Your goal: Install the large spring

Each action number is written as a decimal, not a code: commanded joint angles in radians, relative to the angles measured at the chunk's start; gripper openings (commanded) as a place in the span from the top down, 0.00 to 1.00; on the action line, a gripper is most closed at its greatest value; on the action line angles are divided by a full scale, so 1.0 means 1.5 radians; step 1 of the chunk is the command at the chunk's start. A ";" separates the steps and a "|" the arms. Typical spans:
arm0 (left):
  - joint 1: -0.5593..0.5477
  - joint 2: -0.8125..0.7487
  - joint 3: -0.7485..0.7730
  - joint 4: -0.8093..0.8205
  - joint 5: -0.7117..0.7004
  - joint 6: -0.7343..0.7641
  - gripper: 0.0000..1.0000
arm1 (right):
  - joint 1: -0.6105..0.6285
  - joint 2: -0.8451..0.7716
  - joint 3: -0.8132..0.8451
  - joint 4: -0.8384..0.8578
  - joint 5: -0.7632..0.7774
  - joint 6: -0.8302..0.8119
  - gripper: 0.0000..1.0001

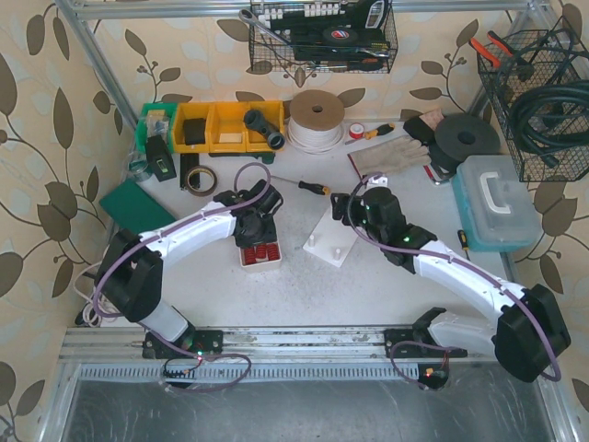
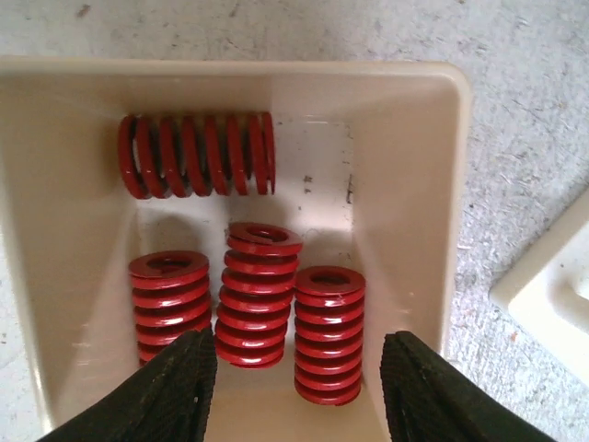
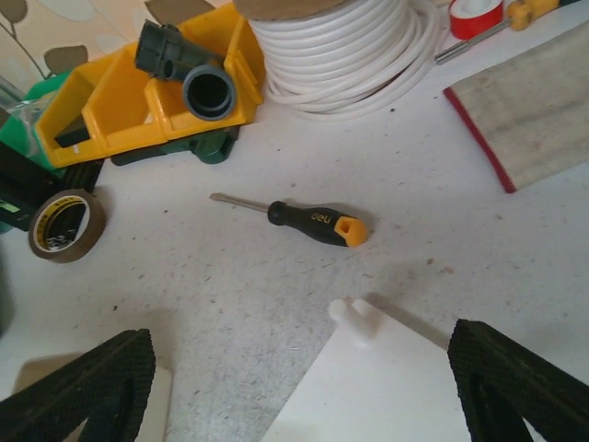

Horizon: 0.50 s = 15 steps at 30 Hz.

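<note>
left gripper (image 2: 299, 354) over the tray (image 2: 405, 184) of red springs (image 2: 256, 295)
its fingers (image 2: 175, 387) and those of the right gripper (image 3: 299, 341) are spread, nothing pinched. two springs lying at lower centre are flanked together, so both could be caught or one pushed aside.

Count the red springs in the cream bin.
4. One spring lies on its side by the bin's far wall; three lie lengthwise nearer the camera: left, middle, right. Others may be hidden.

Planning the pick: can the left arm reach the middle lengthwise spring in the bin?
Likely yes: its open fingers sit right above the bin, nothing covers the spring, though neighbours crowd it.
</note>
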 commanded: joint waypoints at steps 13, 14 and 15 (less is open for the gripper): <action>-0.018 0.081 0.006 0.004 -0.066 -0.014 0.54 | -0.006 -0.014 -0.012 0.048 -0.053 -0.006 0.16; -0.018 0.087 0.007 0.009 -0.065 -0.007 0.54 | -0.006 -0.014 -0.012 0.049 -0.055 -0.006 0.16; -0.018 0.093 0.009 0.016 -0.061 -0.002 0.54 | -0.006 -0.014 -0.012 0.050 -0.056 -0.006 0.16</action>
